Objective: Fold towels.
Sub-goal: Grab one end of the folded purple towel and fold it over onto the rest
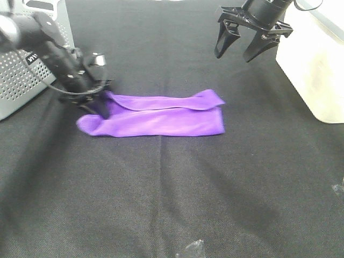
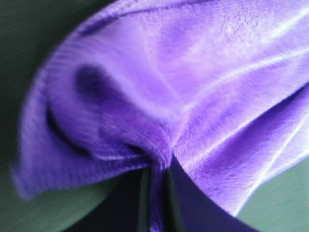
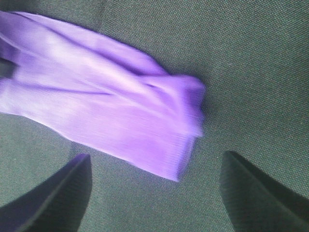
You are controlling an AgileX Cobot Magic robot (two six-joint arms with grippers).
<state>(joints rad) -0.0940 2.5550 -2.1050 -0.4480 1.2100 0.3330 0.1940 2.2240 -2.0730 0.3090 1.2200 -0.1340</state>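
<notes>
The exterior high view shows the purple towel [image 1: 156, 115] lying on the black desk [image 1: 161, 204], a bit left of the middle. It is folded into a long strip that runs from left to right. The left gripper [image 1: 101, 105] is down at the strip's left end and is clenched on the cloth there. In the left wrist view the purple towel [image 2: 193, 96] bunches up, and a tuck of it is pinched between the dark jaws. The right gripper [image 1: 243, 45] hangs up high, far and to the right. It is released, with its jaws spread wide and nothing in them. In the right wrist view the strip's right end lies flat on the desk below it.

The step in hand looks like pulling the towel by its left end, to the left and back, away from the right end. To do it well, I think the left gripper should lift only a little and draw the cloth away from the right end. Then it should lay the end down so the cloth lies flat. If the pinch holds only the top layer, the strip may come apart.
</notes>
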